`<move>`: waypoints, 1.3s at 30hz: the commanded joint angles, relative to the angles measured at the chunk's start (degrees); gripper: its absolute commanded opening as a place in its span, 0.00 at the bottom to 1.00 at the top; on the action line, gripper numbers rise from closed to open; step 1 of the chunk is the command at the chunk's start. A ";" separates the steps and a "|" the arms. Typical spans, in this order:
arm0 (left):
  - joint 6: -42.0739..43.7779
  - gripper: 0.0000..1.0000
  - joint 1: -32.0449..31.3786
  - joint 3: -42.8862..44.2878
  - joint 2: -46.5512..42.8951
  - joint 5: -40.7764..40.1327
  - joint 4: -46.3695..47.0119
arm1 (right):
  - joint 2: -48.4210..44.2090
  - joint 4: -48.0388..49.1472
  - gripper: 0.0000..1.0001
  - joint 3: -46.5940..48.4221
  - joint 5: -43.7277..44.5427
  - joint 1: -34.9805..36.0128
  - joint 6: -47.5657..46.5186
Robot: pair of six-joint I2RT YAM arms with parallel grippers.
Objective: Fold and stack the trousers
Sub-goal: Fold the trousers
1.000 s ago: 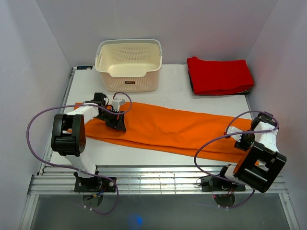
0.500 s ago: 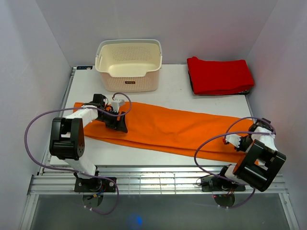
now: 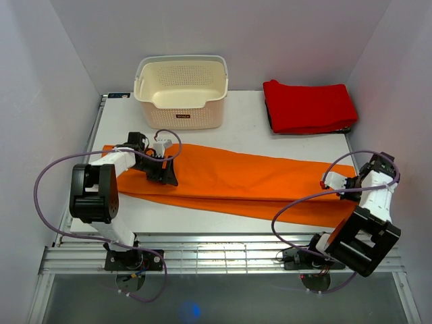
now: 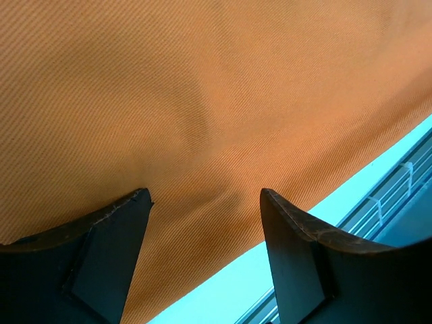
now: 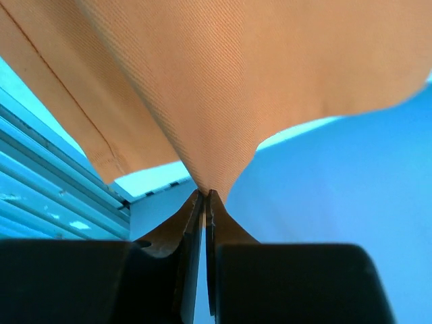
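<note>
Now, left gripper (image 3: 166, 175): it is at the left part of the table, low over the left end of the trousers. The jaws stand wide apart.
Left wrist view: the two dark fingers (image 4: 101, 263) of the left gripper (image 4: 206, 196) point down at the orange cloth, and only flat cloth with a soft crease lies between them (I cannot tell if the tips really touch it). Nothing is pinched.
Trousers (image 3: 250, 179): one long bright orange strip that lies flat across the table (image 3: 243, 138), from the left edge nearly to the right edge, a little slanted, with the right end nearer to the arms. In the left wrist view the cloth (image 4: 202, 88) fills most of the picture.
Basket (image 3: 181, 116): cream colour, with small holes in the wall, upright at the back of the table, behind the left half of the trousers and apart from them.
Red folded cloth (image 3: 308, 106): at the back right corner, well apart from the trousers.
Right gripper (image 3: 337, 183): at the right end of the trousers, near the right table edge.
Right wrist view: the right gripper (image 5: 204, 194) has its jaws pressed together on a fold of the orange cloth (image 5: 256, 67), and the cloth is drawn into a point at the tips.
</note>
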 commanded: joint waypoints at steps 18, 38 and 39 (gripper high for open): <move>1.41 0.81 1.69 -3.13 5.88 -16.52 -0.60 | -7.63 0.37 0.08 -12.54 7.17 -1.33 -5.47; 0.09 0.83 4.42 -1.28 9.57 -16.78 -0.95 | 1.54 -1.67 0.08 -0.34 4.46 -2.04 -1.16; 0.09 0.83 4.42 -1.19 9.57 -16.96 -0.86 | -0.30 -3.45 0.08 1.50 3.93 -2.04 -2.04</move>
